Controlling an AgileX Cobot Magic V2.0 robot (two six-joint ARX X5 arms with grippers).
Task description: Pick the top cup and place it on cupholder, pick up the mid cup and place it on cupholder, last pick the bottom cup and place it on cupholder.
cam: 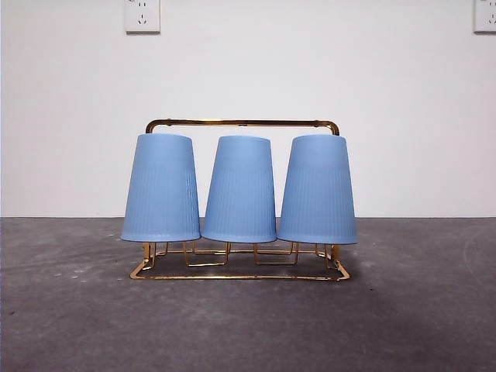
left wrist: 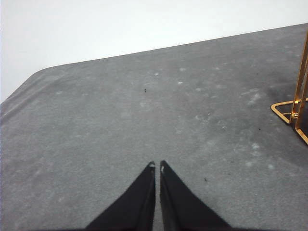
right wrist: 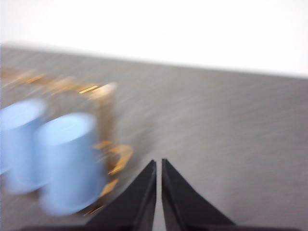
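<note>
Three ribbed blue cups stand upside down in a row on the gold wire cupholder [cam: 242,122] in the front view: the left cup [cam: 161,188], the middle cup [cam: 240,191] and the right cup [cam: 318,191]. My left gripper [left wrist: 158,166] is shut over bare grey table, with a corner of the cupholder [left wrist: 294,111] off to one side. My right gripper [right wrist: 159,163] is shut with nothing in it; its view is blurred and shows two blue cups [right wrist: 67,159] on the cupholder [right wrist: 108,120] beside it. Neither gripper shows in the front view.
The dark grey table [cam: 248,325] runs to a white wall with two sockets [cam: 142,15] high up. The table's rounded corner [left wrist: 33,77] lies beyond the left gripper.
</note>
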